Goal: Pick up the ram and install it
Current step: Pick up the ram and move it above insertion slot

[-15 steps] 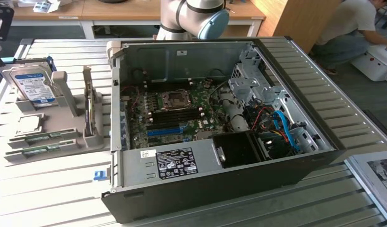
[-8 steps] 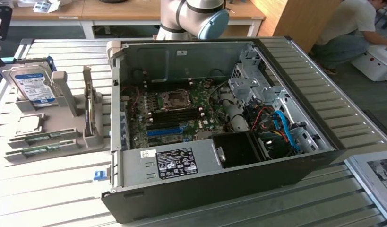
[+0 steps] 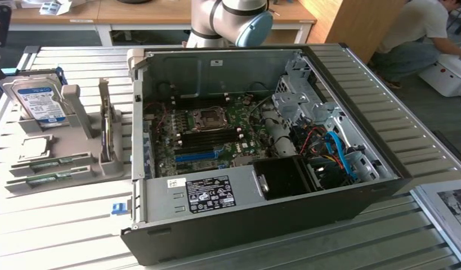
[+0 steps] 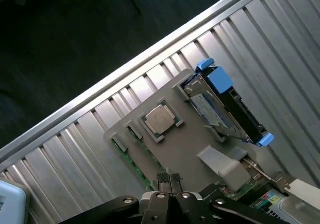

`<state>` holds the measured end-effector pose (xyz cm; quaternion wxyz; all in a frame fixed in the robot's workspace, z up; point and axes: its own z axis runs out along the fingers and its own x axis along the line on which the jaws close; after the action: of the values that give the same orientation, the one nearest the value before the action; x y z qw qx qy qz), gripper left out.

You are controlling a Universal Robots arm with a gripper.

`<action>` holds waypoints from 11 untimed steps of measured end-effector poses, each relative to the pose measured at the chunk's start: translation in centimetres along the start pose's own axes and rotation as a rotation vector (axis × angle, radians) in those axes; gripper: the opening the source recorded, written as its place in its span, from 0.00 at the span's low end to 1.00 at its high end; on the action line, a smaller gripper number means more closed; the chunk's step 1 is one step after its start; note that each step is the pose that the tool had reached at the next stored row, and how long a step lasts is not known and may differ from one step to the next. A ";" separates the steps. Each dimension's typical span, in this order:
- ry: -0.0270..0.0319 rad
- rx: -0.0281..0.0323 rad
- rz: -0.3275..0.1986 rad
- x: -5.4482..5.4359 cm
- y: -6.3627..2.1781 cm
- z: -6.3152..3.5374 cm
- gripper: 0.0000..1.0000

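Observation:
Two ram sticks [image 3: 48, 165] stand on their long edges in the front slots of a grey holder [image 3: 88, 163] on the exterior view's left; each is slim and green with a white sticker. In the wrist view a green edge of a ram stick [image 4: 131, 160] shows at the holder's rim. My gripper [image 4: 170, 180] hangs above the holder, its dark fingers pressed together with nothing between them. It touches no part. The open computer case [image 3: 253, 225] lies on its side at the table's middle, its motherboard [image 3: 207, 135] exposed.
The holder also carries a silver hard drive [image 3: 39, 101] with a blue label, a square processor [image 3: 34, 147] and an upright card [image 3: 106, 132]. A small blue piece [image 3: 119, 209] lies on the slatted table. A person [image 3: 418, 39] crouches at the far right.

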<state>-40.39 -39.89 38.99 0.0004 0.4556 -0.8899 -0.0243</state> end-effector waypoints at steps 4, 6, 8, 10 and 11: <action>0.0029 -0.0014 -0.066 0.0 0.00 0.00 0.10; 0.0048 -0.0019 -0.100 0.0 -0.01 0.00 0.10; 0.0066 -0.0023 -0.132 0.0 -0.01 0.01 0.10; 0.0082 -0.0028 -0.163 0.0 -0.01 0.01 0.10; 0.0090 -0.0031 -0.180 0.0 0.00 0.02 0.10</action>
<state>-40.39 -39.89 38.98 0.0029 0.5337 -0.8453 -0.0235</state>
